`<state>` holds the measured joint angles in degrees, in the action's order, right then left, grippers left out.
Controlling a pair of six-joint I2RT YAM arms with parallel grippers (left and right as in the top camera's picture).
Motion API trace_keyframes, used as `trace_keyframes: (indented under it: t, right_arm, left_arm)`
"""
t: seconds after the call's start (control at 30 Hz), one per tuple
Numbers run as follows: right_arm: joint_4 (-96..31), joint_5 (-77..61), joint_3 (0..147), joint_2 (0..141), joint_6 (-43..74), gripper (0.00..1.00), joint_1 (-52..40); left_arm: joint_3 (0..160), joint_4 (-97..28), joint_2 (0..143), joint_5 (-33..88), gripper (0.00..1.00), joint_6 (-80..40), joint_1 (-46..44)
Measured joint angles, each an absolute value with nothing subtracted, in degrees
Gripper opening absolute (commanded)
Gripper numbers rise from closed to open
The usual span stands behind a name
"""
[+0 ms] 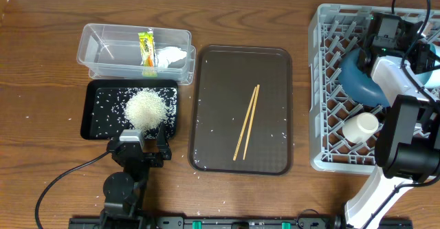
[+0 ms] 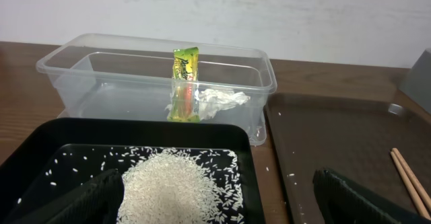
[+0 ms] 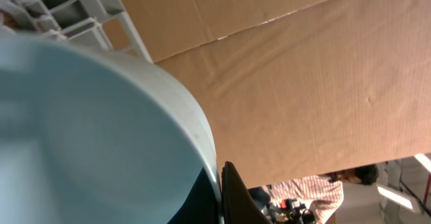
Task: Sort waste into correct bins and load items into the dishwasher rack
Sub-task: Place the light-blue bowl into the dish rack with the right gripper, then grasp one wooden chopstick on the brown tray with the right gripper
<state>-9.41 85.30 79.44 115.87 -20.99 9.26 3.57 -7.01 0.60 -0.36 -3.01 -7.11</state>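
The clear tub point(image 1: 96, 50) point(image 2: 67, 69) holds the green-and-yellow wrapper point(image 1: 146, 50) point(image 2: 185, 69) and the white tissue point(image 1: 172, 56) point(image 2: 222, 99). The black tray point(image 1: 93, 112) point(image 2: 40, 143) holds a heap of rice point(image 1: 146, 108) point(image 2: 175, 183). My left gripper point(image 1: 139, 144) point(image 2: 225, 200) is open and empty at the tray's front edge. The chopsticks point(image 1: 246, 122) point(image 2: 411, 173) lie on the brown tray. In the grey rack point(image 1: 323, 84) point(image 3: 67, 9), my right gripper point(image 1: 375, 50) point(image 3: 219, 183) is shut on the rim of the pale-blue dish point(image 1: 357, 78) point(image 3: 87, 130). A white cup point(image 1: 361, 126) lies in the rack.
The brown serving tray point(image 1: 213, 105) point(image 2: 337, 136) lies between the bins and the rack, with loose rice grains on it and on the table in front. A pale-blue shape point(image 1: 433, 76) shows at the rack's right edge, mostly behind my right arm.
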Motion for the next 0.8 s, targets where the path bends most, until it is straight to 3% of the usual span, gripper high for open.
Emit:
trace_keyframes:
  t: [0.33, 0.8]
  right_arm:
    - [2.94, 85.14, 79.37, 115.87, -33.01, 0.01, 10.68]
    - [-2.79, 84.29, 79.37, 115.87, -37.95, 0.01, 11.00]
  left_arm:
    - [3.57, -7.01, 0.60, -0.38, 0.93, -3.01, -7.11]
    - [3.57, -7.01, 0.60, -0.36, 0.93, -3.01, -7.11]
